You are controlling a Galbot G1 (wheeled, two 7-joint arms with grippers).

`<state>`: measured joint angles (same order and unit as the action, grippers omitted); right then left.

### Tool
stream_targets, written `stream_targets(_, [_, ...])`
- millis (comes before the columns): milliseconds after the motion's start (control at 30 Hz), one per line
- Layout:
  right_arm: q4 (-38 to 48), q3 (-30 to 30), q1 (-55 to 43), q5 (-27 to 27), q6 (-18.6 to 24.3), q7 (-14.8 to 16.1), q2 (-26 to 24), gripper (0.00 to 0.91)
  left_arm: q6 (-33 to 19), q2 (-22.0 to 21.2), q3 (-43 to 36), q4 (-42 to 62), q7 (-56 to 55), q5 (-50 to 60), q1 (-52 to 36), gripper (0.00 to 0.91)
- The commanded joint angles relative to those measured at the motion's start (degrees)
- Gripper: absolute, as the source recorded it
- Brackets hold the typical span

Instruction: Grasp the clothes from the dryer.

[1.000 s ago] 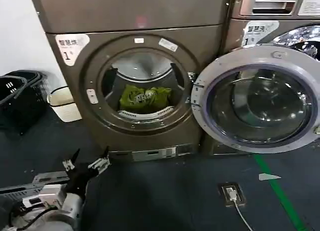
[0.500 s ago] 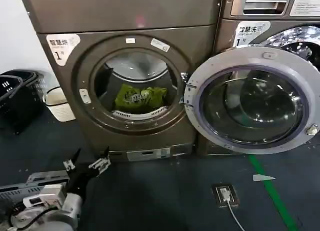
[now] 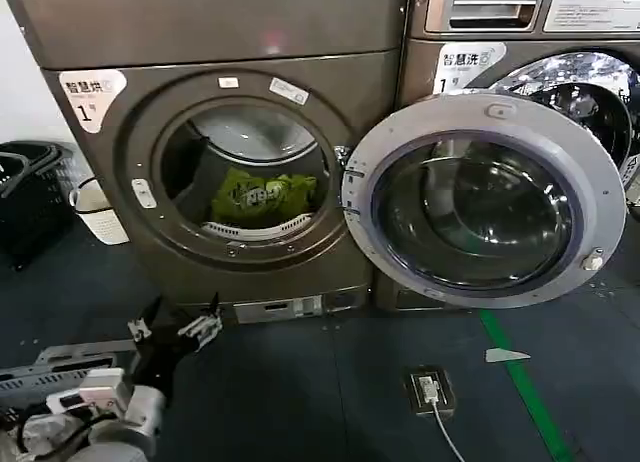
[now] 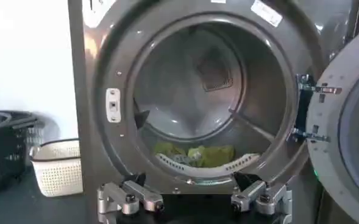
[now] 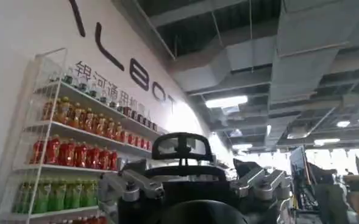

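1. The clothes [image 3: 262,195] lie at the front of the drum floor inside the dryer [image 3: 200,37], whose door [image 3: 480,197] hangs wide open.
2. The left end effector [image 3: 172,325] hovers low before the dryer, fingers spread, empty.
3. The right end effector [image 5: 194,182] points up at a ceiling, open, empty.

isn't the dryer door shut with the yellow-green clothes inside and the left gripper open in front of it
Not quite: the dryer door is swung open to the right, as the head view shows. The clothes do lie inside the drum, and the left gripper is open below the mouth.
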<state>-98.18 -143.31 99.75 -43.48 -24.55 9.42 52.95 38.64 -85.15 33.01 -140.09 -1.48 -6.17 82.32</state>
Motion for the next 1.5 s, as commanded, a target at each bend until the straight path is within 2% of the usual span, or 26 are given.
stream_targets(33, [0.0,0.0,0.0,0.0,0.1,-0.1,0.0,0.907,-0.1,0.0,0.0,0.2,0.0,0.0,0.0,0.907])
stream_targets(167, [-0.1,0.3,0.0,-0.1,0.5,0.1,0.0,0.907,-0.1,-0.1,-0.1,0.2,0.1,0.1,-0.1,0.907])
stream_targets(367, [0.2,0.7,0.3,0.1,3.8,0.0,0.0,0.907,-0.1,-0.1,-0.1,0.1,0.3,0.1,-0.1,0.907])
stream_targets(967, [0.5,0.3,0.6,-2.1,7.0,2.5,0.4,0.907,-0.2,0.1,0.0,-0.7,0.6,0.0,-0.1,0.907])
stream_targets(1500, [0.1,0.6,0.6,-2.4,7.5,2.5,0.6,0.907,-0.3,0.1,0.1,-0.9,0.5,0.0,0.3,0.907])
